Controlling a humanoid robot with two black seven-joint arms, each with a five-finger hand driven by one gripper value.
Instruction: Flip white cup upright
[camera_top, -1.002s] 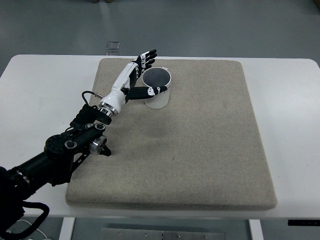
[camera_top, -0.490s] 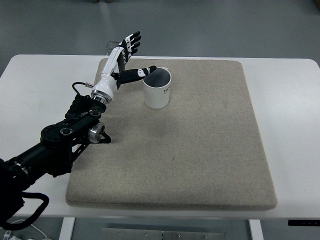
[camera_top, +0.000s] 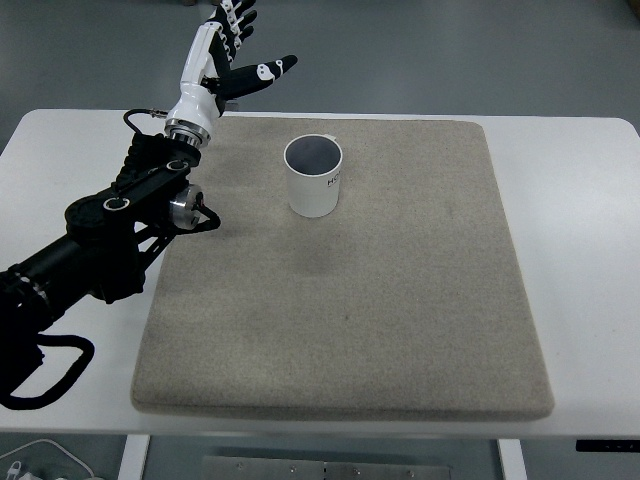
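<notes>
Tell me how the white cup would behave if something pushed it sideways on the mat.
The white cup stands upright with its mouth up and looks empty, so it is probably light and easy to shift. It is taller than wide, and the beige mat looks fabric-like, so a high push would more likely tip it than slide it. On its round side it would probably roll.

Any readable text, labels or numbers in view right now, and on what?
White cup, standing upright on the beige mat: a short dark print on its side near the rim, too small and blurred to read.
Left hand, raised and open beyond the mat's far left corner: black and white markings only, no legible text.
Nothing else carries writing.
</notes>
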